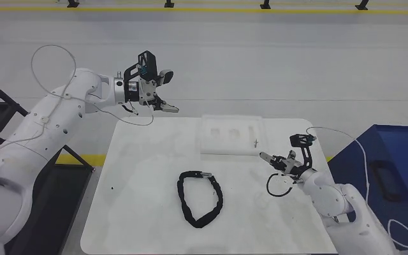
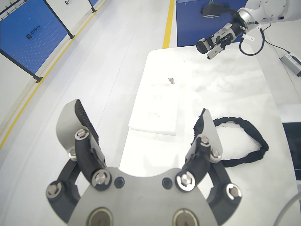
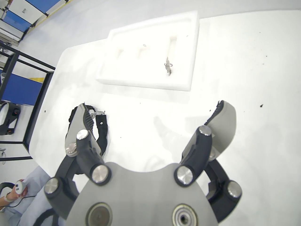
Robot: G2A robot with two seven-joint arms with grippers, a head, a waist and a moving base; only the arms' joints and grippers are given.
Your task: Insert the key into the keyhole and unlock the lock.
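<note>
Key (image 3: 168,66) in foam tray (image 3: 145,76), 1 o'clock on tabletop (image 1: 140,191) | chain lock (image 1: 182,191) at 6 o'clock | left gripper (image 2: 140,109) and right gripper (image 3: 151,106): fingers spread wide, empty | pinch key head squarely, lift straight up.

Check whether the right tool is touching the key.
Apart. The right wrist view shows bare table and foam tray between the right tool and the key.
</note>
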